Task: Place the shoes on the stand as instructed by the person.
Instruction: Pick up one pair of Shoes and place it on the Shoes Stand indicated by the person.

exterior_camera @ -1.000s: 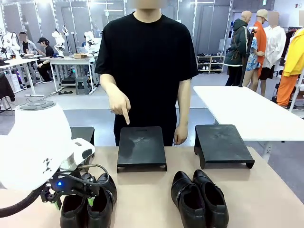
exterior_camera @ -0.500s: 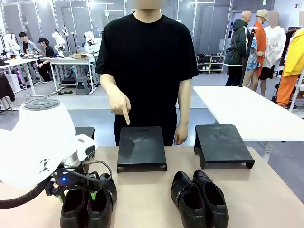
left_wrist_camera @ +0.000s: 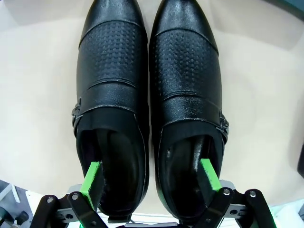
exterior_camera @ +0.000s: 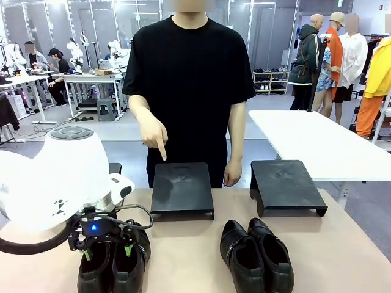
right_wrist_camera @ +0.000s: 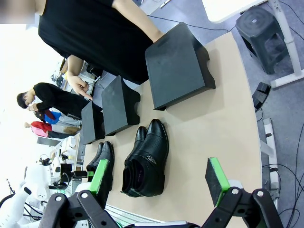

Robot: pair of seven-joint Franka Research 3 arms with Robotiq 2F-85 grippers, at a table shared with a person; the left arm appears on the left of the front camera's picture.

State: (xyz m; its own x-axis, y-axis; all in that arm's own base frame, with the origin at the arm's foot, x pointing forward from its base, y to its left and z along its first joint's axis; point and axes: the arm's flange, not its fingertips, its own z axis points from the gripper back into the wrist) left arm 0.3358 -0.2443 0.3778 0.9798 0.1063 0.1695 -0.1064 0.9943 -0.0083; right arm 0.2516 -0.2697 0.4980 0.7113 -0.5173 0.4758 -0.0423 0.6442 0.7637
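Observation:
Two pairs of glossy black shoes lie near the table's front edge. My left gripper (exterior_camera: 107,251) hangs open over the left pair (exterior_camera: 98,278). In the left wrist view its green pads (left_wrist_camera: 92,183) dip one into each heel opening of that pair (left_wrist_camera: 111,66), with the two inner walls between them. The right pair (exterior_camera: 256,256) lies untouched. The person stands at the far side, one hand (exterior_camera: 156,137) pointing down at the middle stand (exterior_camera: 182,189). My right gripper (right_wrist_camera: 156,180) is open and holds nothing, well above the right pair (right_wrist_camera: 145,161).
Another black stand (exterior_camera: 286,186) sits at the back right, and a third (exterior_camera: 115,168) is half hidden behind my left arm. A white table (exterior_camera: 317,143) stands beyond the right corner. Bare tabletop lies between the shoes and the stands.
My left arm has shifted to the right, bringing the gripper more squarely over the left pair. The person's pointing hand and the shoes have stayed put.

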